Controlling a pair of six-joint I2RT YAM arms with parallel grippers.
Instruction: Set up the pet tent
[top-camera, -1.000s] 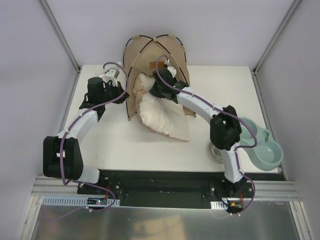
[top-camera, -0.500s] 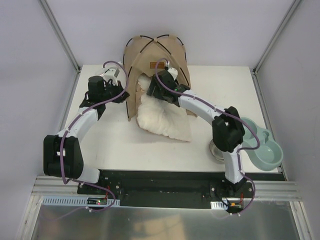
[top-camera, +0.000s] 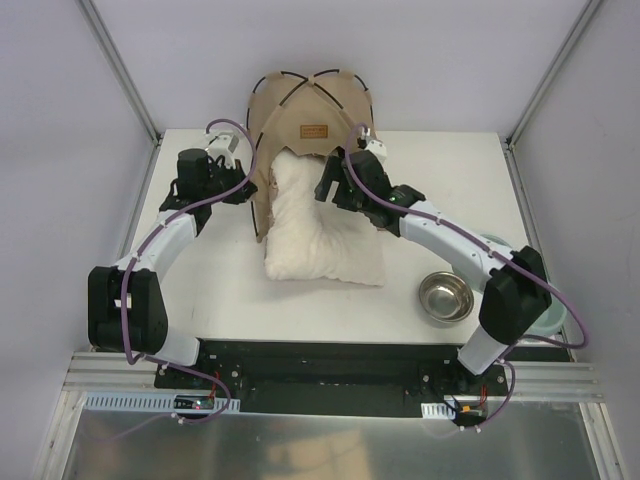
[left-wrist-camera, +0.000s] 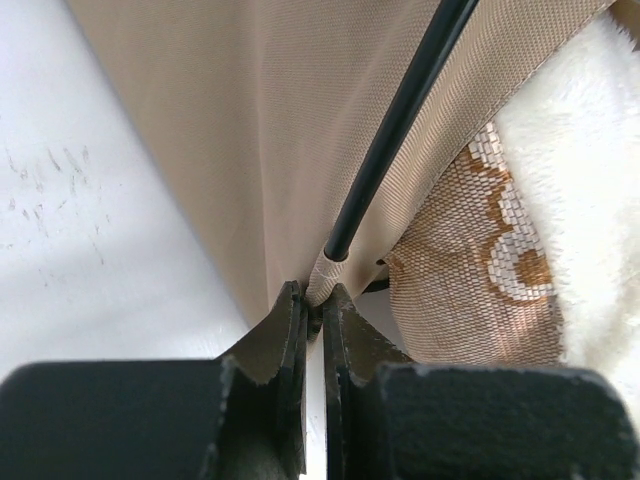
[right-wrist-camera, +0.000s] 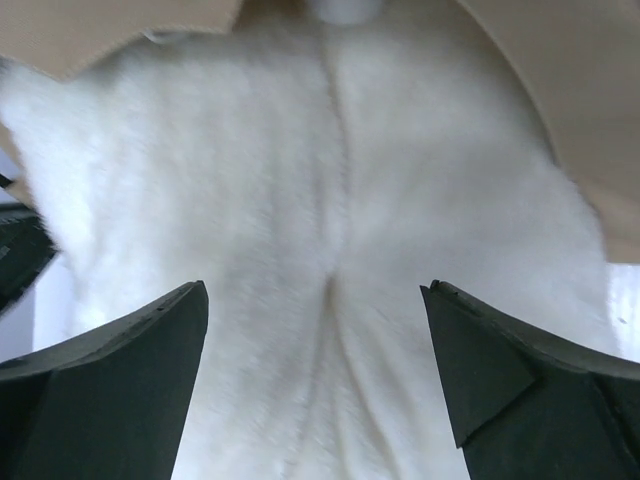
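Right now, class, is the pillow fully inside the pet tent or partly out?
Partly out: the pillow pokes its far end into the pet tent; most lies on the table.

Right tool (top-camera: 333, 187): jaws now spread wide, pillow let go; drawn back from inside the pet tent (top-camera: 300, 100) doorway to just beside its right edge.
Pillow (top-camera: 320, 235): formerly crumpled and skewed right of the doorway, now flatter, lying straight out from it.
Steel bowl (top-camera: 446, 297): uncovered, right arm (top-camera: 510, 290) swung off it.
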